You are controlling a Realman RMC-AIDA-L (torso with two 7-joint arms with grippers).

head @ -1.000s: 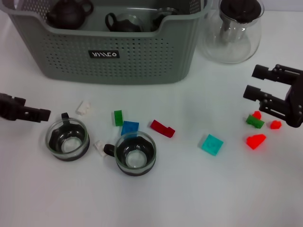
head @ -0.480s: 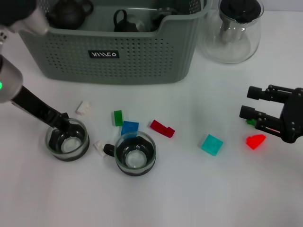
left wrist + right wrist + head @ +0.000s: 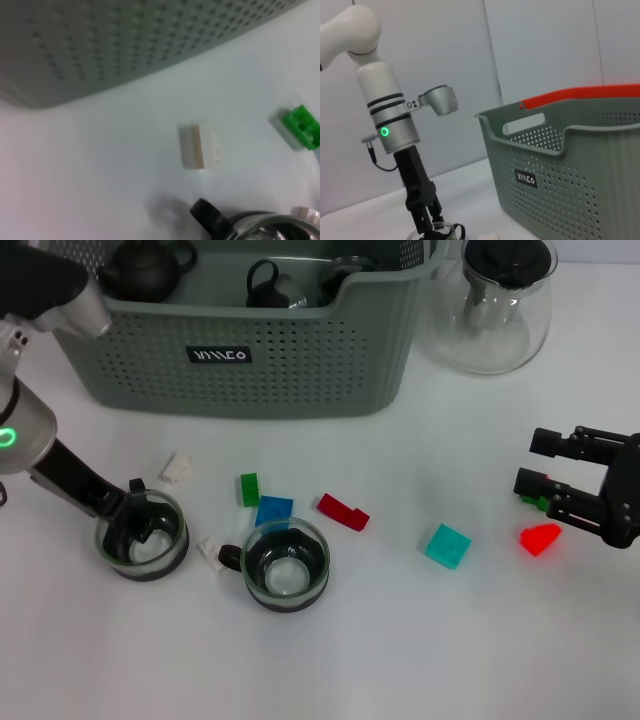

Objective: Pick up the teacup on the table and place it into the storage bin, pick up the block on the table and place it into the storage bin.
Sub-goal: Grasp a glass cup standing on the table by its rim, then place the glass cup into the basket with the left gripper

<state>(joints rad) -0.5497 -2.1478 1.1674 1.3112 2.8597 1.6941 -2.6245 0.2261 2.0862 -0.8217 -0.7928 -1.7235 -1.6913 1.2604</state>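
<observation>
Two glass teacups with dark bases stand at the front left: one (image 3: 142,537) on the left and one (image 3: 285,565) to its right. My left gripper (image 3: 133,515) is down at the left teacup (image 3: 436,232), open, its fingers straddling the rim beside the handle (image 3: 210,216). Loose blocks lie around: white (image 3: 177,468), green (image 3: 249,489), blue (image 3: 274,510), red (image 3: 343,511), cyan (image 3: 447,545). My right gripper (image 3: 540,462) hovers open at the right, over a green block (image 3: 537,503) and beside a red block (image 3: 540,538). The grey-green storage bin (image 3: 240,350) stands at the back.
The bin holds dark teapots (image 3: 145,268) and cups. A clear glass carafe (image 3: 490,300) with a black lid stands to the bin's right. A small white block (image 3: 210,551) lies between the two teacups. The white block (image 3: 199,146) sits close to the right teacup's handle.
My left arm swung in from the left edge and lowered its fingers onto the left teacup's rim. My right gripper shifted slightly toward the front, now covering small blocks at the right.
</observation>
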